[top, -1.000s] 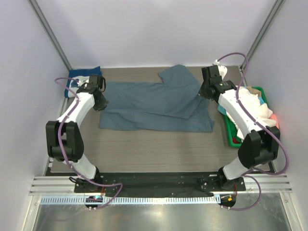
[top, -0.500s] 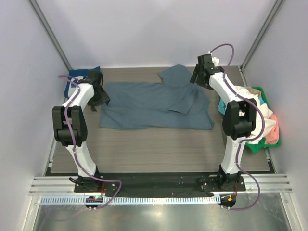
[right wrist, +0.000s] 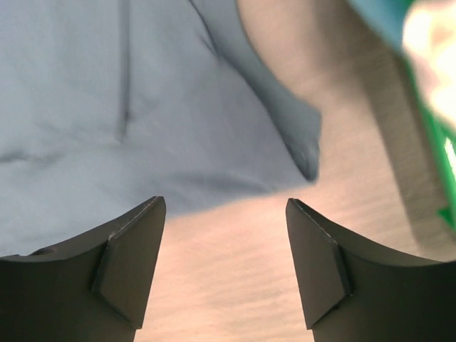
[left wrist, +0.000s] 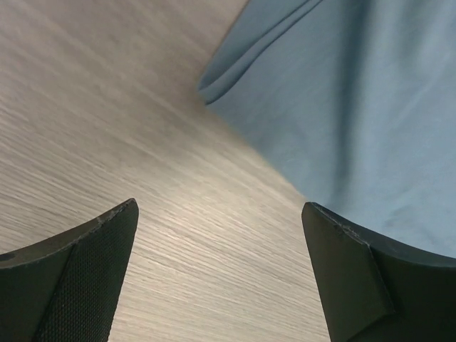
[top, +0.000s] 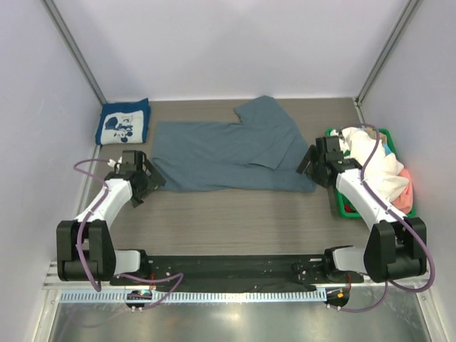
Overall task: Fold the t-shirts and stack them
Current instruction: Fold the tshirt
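Ahead of left fingers (left wrist: 71, 285) and right fingers (right wrist: 128, 263), both wide open, empty: slate-blue t-shirt (top: 228, 153), looks mid-fold; next, probably grip near corners.

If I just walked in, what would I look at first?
The big slate-blue t-shirt lies spread across the middle of the table. The left claw and right claw sit open and empty by its near corners. On the right, a green basket is heaped with clothes.
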You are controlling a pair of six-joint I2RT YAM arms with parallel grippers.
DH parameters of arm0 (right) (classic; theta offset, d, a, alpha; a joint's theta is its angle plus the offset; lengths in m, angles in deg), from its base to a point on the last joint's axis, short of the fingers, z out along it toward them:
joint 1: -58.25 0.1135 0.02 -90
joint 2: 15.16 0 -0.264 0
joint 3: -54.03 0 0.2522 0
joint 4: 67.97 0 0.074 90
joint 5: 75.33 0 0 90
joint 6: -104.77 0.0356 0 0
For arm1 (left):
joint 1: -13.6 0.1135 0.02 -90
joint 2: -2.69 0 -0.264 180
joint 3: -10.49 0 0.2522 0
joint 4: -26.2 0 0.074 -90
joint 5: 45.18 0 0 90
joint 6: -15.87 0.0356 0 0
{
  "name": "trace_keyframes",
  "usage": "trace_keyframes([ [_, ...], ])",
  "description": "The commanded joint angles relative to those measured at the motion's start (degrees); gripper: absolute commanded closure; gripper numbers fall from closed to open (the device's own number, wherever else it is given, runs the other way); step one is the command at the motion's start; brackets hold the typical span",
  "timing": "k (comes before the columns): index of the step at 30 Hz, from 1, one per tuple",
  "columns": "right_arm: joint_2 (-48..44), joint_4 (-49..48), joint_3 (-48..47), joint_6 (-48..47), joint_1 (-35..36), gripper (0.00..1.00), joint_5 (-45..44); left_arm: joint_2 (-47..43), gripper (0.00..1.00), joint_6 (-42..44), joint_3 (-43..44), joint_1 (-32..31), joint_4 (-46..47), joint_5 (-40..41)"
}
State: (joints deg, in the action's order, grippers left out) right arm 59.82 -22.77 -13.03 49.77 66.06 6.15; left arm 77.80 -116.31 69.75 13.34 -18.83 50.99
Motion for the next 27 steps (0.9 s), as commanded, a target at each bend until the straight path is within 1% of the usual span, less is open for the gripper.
trace_keyframes([
  [1, -2.2, -4.1, 5.8, 2.3, 0.1, 0.27, 2.9, -2.4, 0.04, -2.3, -3.7, 0.0, 8.1, -0.5],
  [4, -1.5, -5.2, 7.9, 2.0, 0.2, 0.29, 1.8, -1.1, 0.06, -3.4, -4.9, 0.0, 10.4, -1.2],
  [5, -0.9, -5.4, 8.2, 1.9, 0.1, 0.29, 1.7, 0.4, 0.07, -3.5, -4.6, 1.6, 10.8, -1.3],
  [12, 5.2, -11.5, 9.2, 2.1, -0.2, 0.32, 0.8, 4.8, 0.09, -4.2, -4.9, 1.8, 15.4, -2.1],
  [18, 8.9, -13.9, 10.0, 1.5, -0.5, 0.33, -1.1, 8.1, 0.12, -4.8, -5.1, 1.8, 17.7, -2.1],
  [21, 10.0, -14.7, 10.5, 1.1, -0.6, 0.35, -2.9, 9.7, 0.17, -5.3, -5.3, 1.8, 18.9, -2.0],
  [22, 10.3, -15.1, 10.6, 1.0, -0.6, 0.36, -3.3, 10.1, 0.28, -5.5, -5.1, 1.8, 19.5, -2.1],
  [23, 10.8, -15.1, 10.7, 1.0, -0.6, 0.38, -3.4, 10.4, 0.34, -5.5, -5.0, 1.8, 19.6, -2.3],
  [24, 11.5, -15.6, 10.8, 0.9, -0.7, 0.44, -3.5, 10.8, 0.4, -5.5, -4.6, 1.8, 19.8, -2.8],
  [25, 11.9, -15.8, 10.9, 0.9, -0.7, 0.48, -3.6, 11.6, 0.54, -5.5, -3.9, 1.8, 20.0, -2.9],
  [26, 12.2, -16.1, 11.1, 0.9, -0.7, 0.51, -3.6, 12.2, 0.61, -5.5, -3.6, 1.8, 20.0, -3.1],
  [27, 12.9, -16.8, 11.1, 1.0, -0.7, 0.62, -3.7, 12.5, 0.66, -5.5, -3.1, 1.9, 20.1, -3.4],
])
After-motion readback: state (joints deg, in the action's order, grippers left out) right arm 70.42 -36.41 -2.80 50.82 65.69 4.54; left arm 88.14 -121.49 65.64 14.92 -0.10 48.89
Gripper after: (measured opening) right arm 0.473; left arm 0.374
